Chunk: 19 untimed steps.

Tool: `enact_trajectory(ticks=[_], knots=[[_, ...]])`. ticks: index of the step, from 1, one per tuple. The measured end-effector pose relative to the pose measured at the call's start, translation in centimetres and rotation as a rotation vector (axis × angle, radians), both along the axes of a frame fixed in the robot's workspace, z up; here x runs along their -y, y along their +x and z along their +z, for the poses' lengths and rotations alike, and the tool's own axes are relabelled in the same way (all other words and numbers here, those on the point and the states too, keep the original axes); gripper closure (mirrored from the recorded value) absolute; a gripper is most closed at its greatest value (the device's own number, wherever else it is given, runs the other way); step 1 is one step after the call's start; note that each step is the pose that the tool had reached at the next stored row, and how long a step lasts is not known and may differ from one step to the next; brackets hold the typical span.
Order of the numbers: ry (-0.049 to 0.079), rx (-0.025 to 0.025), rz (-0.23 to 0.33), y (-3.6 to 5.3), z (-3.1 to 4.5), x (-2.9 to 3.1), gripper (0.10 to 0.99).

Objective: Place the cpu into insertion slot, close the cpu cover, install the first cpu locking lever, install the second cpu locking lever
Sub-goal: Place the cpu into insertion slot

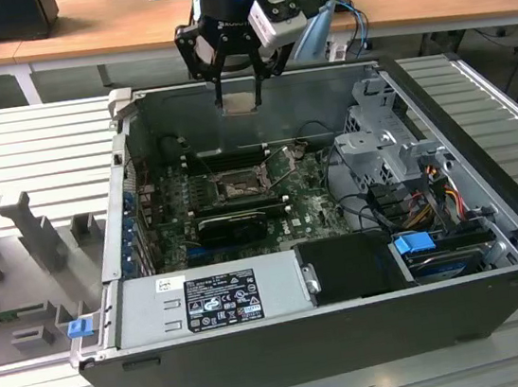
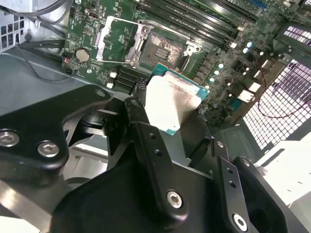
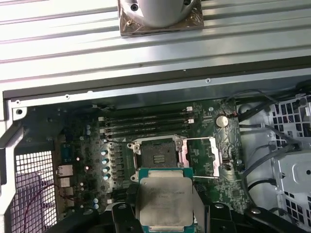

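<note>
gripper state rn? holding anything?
Gripper: shut on the cpu, held in the air above the open computer case; the insertion slot is empty.

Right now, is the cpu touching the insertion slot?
Apart. In the exterior view the hand holds the cpu up at the case's rim, well above the insertion slot; the first wrist view shows the slot bare.

I see the cpu (image 3: 164, 194) as pale silver with a green rim, between black gripper (image 3: 165, 216) fingers. The motherboard (image 1: 313, 207) is green. The insertion slot (image 3: 155, 158) is grey with a dark frame, and its cpu cover (image 3: 200, 156) is silvery. The computer case (image 1: 354, 334) is dark grey and the ribbed table (image 1: 33, 147) pale grey.
</note>
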State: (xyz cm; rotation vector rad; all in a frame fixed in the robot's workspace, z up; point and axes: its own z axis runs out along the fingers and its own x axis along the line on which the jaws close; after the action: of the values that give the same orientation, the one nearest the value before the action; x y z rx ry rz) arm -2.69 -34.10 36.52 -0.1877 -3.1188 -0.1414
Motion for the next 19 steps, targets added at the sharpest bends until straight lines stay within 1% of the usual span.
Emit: enact_trajectory(ticks=[3, 7, 9, 13, 19], knots=[[0.000, -0.0001, -0.022, 0.00, 0.00, 0.00, 0.561], [0.000, 0.0000, -0.036, 0.00, 0.00, 0.00, 0.561], [0.000, 0.0000, -0.057, 0.00, 0.00, 0.00, 0.561], [0.000, 0.0000, -0.076, 0.00, -0.01, 0.00, 0.561], [0.000, -0.0001, -0.128, 0.00, -0.08, 0.00, 0.561]])
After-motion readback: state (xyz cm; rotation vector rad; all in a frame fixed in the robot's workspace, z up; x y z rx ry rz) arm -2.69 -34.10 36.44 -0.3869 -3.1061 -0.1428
